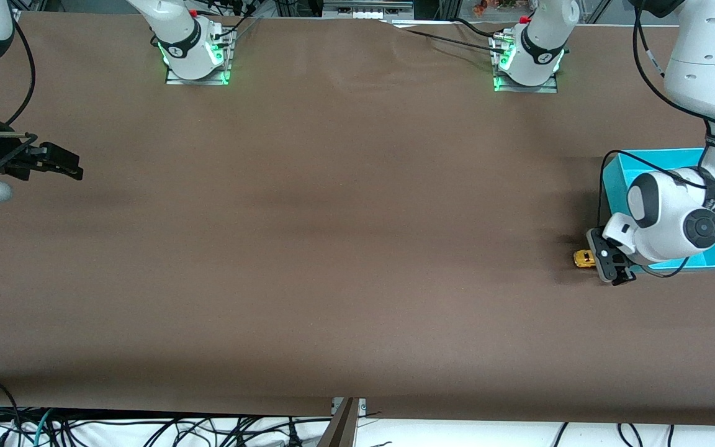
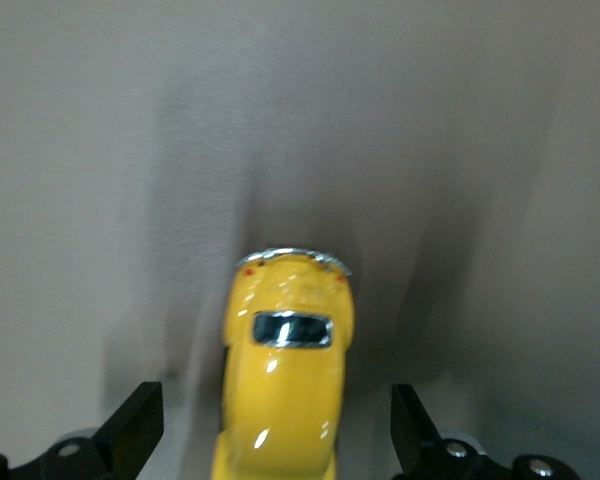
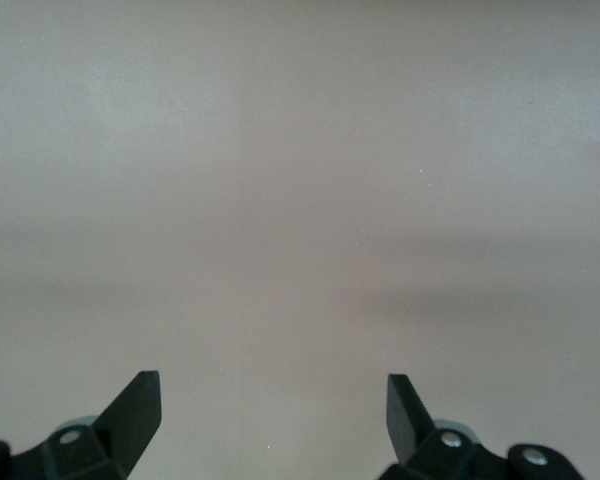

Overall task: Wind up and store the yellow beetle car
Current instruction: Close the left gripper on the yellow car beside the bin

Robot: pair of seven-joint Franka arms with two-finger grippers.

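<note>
Left gripper (image 2: 270,430) released, jaws straddling car (image 2: 285,375) without touching, lined up to grab it; car (image 1: 584,258) on table (image 1: 332,248) just beside bin (image 1: 674,158)'s near corner; right gripper (image 3: 270,415) released, waiting over table's right-arm end.

A high front camera looks down across the brown table (image 1: 332,248) toward both robot bases. The left wrist camera looks closely between its fingers (image 2: 135,430) at the yellow beetle car (image 2: 285,375), also seen in the front view beside the teal bin (image 1: 643,164). The right wrist camera faces bare tabletop.
</note>
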